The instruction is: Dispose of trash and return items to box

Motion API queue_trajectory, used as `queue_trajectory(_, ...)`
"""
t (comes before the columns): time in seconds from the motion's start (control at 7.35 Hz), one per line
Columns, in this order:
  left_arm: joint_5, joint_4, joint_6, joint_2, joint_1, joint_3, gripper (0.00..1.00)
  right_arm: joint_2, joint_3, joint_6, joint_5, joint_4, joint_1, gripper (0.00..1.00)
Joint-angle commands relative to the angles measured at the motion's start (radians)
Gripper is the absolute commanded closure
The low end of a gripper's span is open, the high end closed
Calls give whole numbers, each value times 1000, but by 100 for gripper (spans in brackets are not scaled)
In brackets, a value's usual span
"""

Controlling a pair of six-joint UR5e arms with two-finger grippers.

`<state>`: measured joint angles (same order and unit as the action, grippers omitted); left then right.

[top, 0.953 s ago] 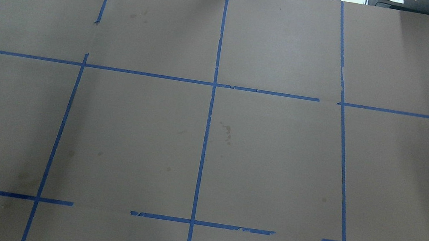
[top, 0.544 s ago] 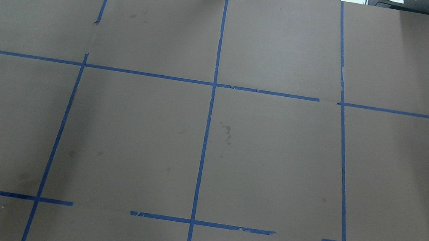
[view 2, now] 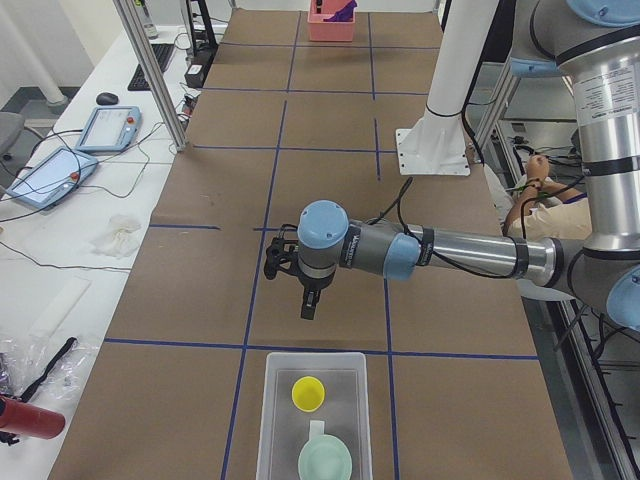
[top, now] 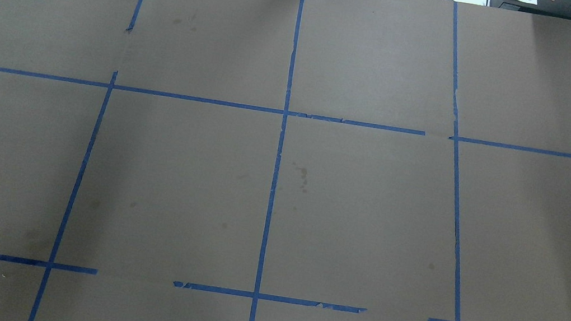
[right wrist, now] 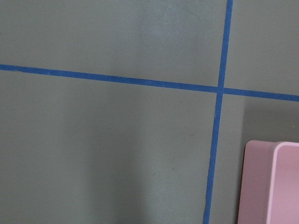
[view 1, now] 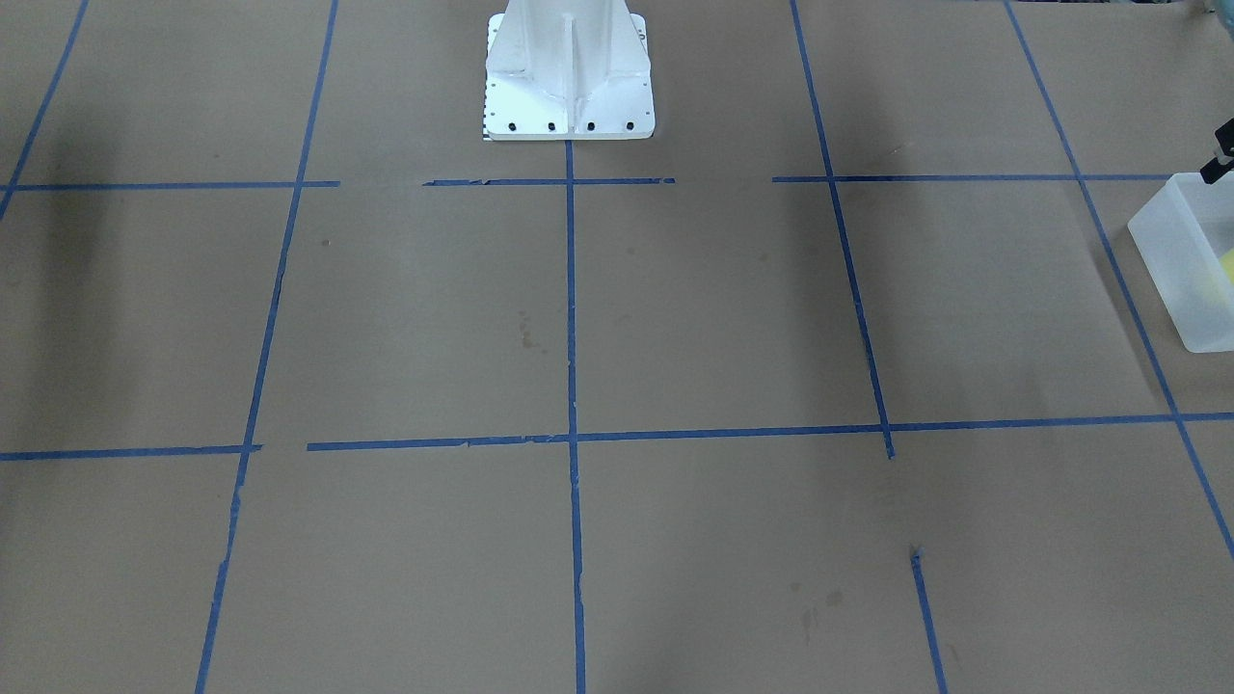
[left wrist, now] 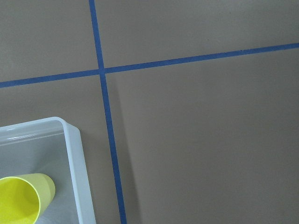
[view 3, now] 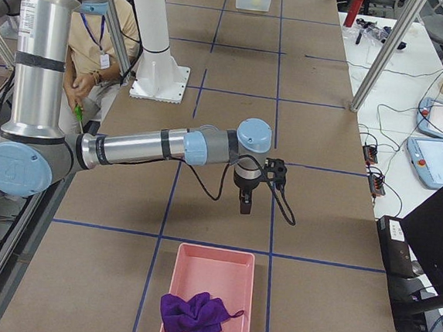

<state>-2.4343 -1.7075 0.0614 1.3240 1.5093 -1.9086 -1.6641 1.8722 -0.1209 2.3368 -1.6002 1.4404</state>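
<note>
A frosted translucent white rectangular plastic bin (view 2: 345, 390) stood on the brown-papered desk (top: 369, 207) at the robot's left end. Inside it sat a small tapered bright-yellow plastic cup (view 2: 308, 393) and, near it, a pale mint-green round bowl (view 2: 325, 462). The left pincer (view 2: 309, 306) hung fingers-down above bare paper, near the bin's end wall but outside it; whether it stood wide or narrow could not be told. At the desk's other end the right pincer (view 3: 244, 205) hung likewise near a pink rectangular plastic tray (view 3: 212, 274) that held a crumpled purple cloth (view 3: 193, 315); its spread could not be told either. Blue tape lines (top: 274, 181) crossed the desk in a grid.
</note>
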Motion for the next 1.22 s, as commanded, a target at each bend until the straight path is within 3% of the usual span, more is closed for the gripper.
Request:
queue_trajectory(0.0, 1, -1, 2, 20, -1, 60, 0, -26, 1, 4, 7, -3, 2, 0)
queue_trajectory(0.41, 4, -3, 2, 20, -6, 59, 0, -54, 8, 14, -1, 0, 3, 0)
queue_trajectory(0.68, 165, -3, 0, 27, -4, 45, 0, -57, 1, 10, 2, 0, 2, 0)
queue_trajectory(1.09, 161, -7, 2, 30, -8, 51, 0, -65, 8, -3, 22, -1, 2, 0)
